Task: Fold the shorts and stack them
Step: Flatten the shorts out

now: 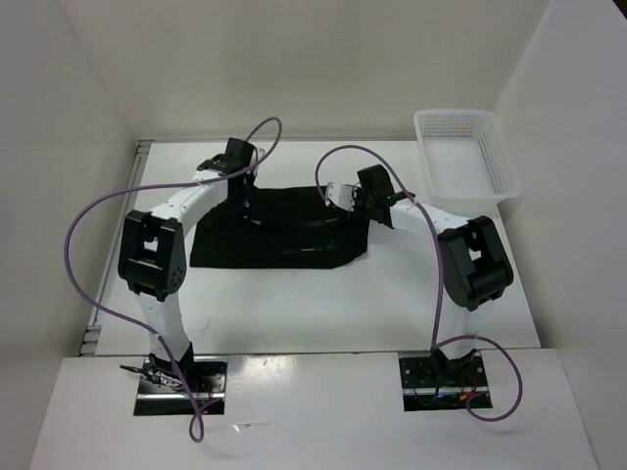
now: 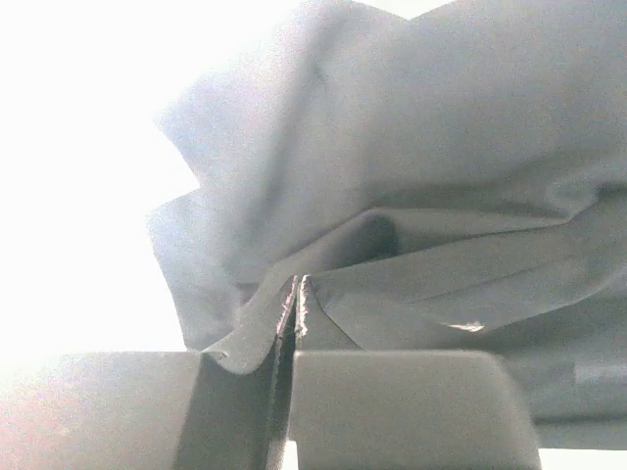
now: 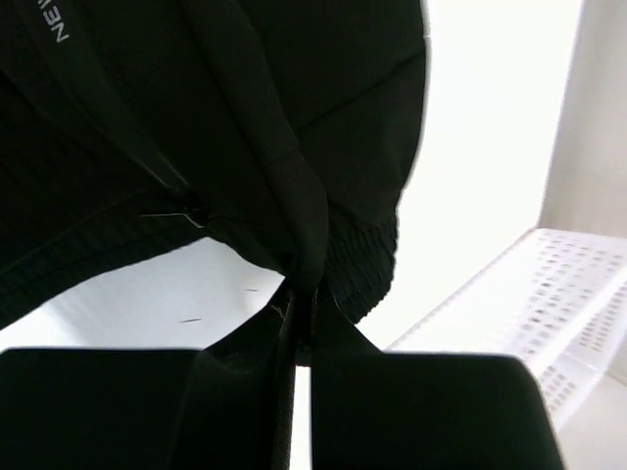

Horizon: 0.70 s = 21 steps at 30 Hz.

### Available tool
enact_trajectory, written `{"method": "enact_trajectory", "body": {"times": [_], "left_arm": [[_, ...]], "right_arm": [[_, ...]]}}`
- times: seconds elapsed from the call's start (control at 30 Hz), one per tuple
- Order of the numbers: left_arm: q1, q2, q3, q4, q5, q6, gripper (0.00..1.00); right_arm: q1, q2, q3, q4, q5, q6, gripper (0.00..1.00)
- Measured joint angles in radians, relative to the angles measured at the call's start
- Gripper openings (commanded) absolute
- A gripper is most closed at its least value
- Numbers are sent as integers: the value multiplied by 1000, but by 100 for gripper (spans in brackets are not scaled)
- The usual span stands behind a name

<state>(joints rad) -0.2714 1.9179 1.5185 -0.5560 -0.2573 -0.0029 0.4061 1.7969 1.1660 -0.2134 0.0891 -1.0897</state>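
Observation:
The black shorts lie spread on the white table between the two arms. My left gripper is shut on the far left edge of the shorts; in the left wrist view its jaws pinch a fold of the fabric. My right gripper is shut on the far right edge; in the right wrist view the shorts hang bunched from its jaws, lifted off the table, with pale printed letters at the upper left.
A white mesh basket stands at the back right of the table and shows in the right wrist view. White walls close in the table on the left, back and right. Purple cables loop over both arms.

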Motion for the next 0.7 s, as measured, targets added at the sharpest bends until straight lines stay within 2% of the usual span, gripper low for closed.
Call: {"method": "enact_trajectory", "body": {"times": [0.23,0.47,0.7], "left_arm": [[88,11,154,13,-40,0,0],[195,151,459,64,-76,0,0],[214,153,518,94,-80,0,0]], "right_arm": [[0,0,120,-12,-7,56,0],[-5,67,312,48,26,172,0],[-3,113,342,59,46,224,0]]}}
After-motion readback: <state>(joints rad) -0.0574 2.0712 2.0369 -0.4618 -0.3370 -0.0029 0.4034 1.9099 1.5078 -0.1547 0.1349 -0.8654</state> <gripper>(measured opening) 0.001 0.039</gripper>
